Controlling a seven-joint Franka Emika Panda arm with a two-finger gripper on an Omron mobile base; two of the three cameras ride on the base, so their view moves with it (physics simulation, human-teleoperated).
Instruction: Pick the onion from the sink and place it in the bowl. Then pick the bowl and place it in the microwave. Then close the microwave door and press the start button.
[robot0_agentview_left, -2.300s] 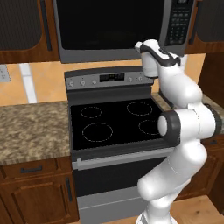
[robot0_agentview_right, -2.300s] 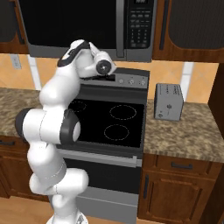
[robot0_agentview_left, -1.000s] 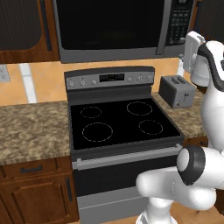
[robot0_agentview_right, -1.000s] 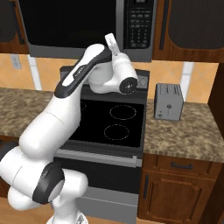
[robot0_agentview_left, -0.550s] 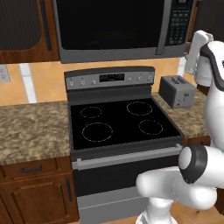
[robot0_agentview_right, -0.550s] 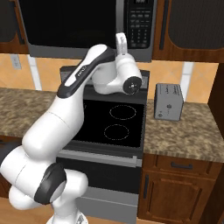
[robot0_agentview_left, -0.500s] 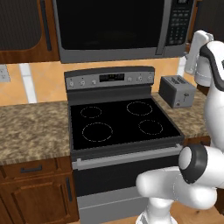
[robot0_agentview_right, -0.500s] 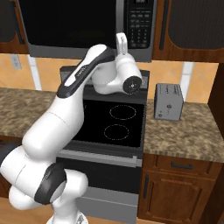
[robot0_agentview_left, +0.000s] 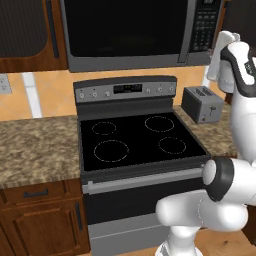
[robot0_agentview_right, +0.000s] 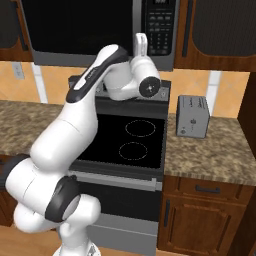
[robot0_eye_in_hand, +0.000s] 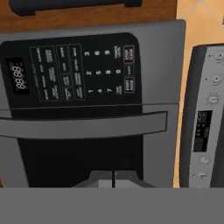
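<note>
Before the microwave (robot0_agentview_right: 100, 30) button panel (robot0_eye_in_hand: 76, 70): gripper (robot0_eye_in_hand: 113, 177) hovering, jaws pressed together, holding nothing; panel digits resolving in hand view, toaster (robot0_agentview_right: 192, 116) appearing in base views.

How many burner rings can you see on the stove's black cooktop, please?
4. On the stove: back left, back right, front left, front right. In the right base view the arm hides two of them.

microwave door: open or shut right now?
Shut. The microwave door lies flush in its grey frame beside the button panel, no gap showing.
</note>
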